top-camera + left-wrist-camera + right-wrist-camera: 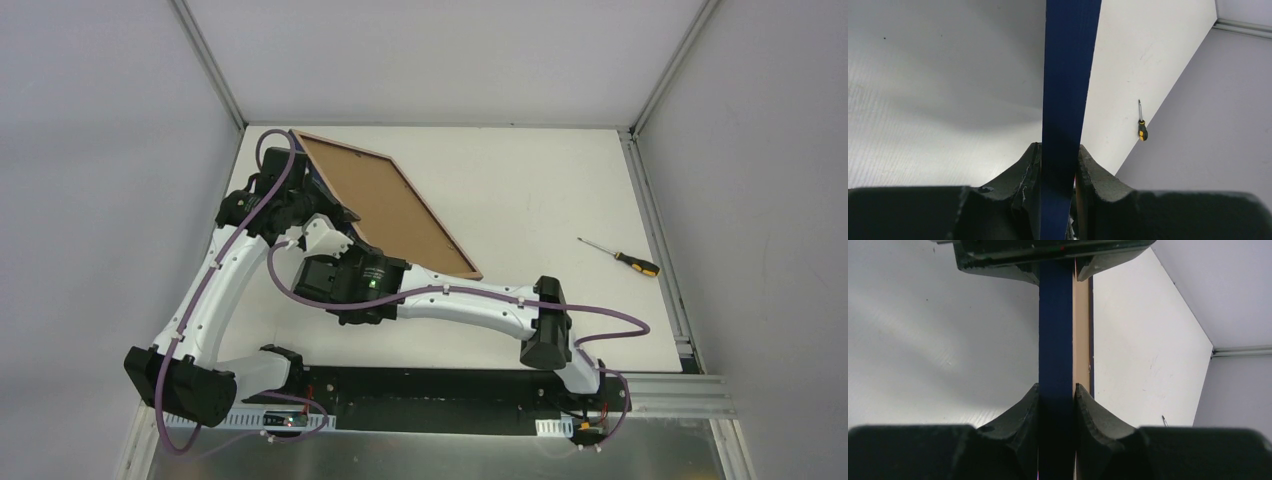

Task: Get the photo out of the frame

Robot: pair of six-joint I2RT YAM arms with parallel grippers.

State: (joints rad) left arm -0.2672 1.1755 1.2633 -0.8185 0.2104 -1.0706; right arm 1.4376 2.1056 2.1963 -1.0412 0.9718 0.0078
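Observation:
The frame (385, 205) is held tilted above the table at the back left, its brown fibreboard back and light wood rim facing up. My left gripper (300, 200) is shut on the frame's left edge; in the left wrist view the dark-blue edge (1065, 100) runs between the fingertips (1033, 160). My right gripper (340, 235) is shut on the same edge, nearer the front; in the right wrist view the blue edge (1055, 340) and wood rim (1081, 330) pass between the fingertips (1032, 400), with the left gripper's body at the top. The photo is hidden.
A screwdriver (622, 257) with a black and yellow handle lies on the white table at the right; it also shows in the left wrist view (1142, 125). Grey walls and aluminium rails enclose the table at the left, back and right.

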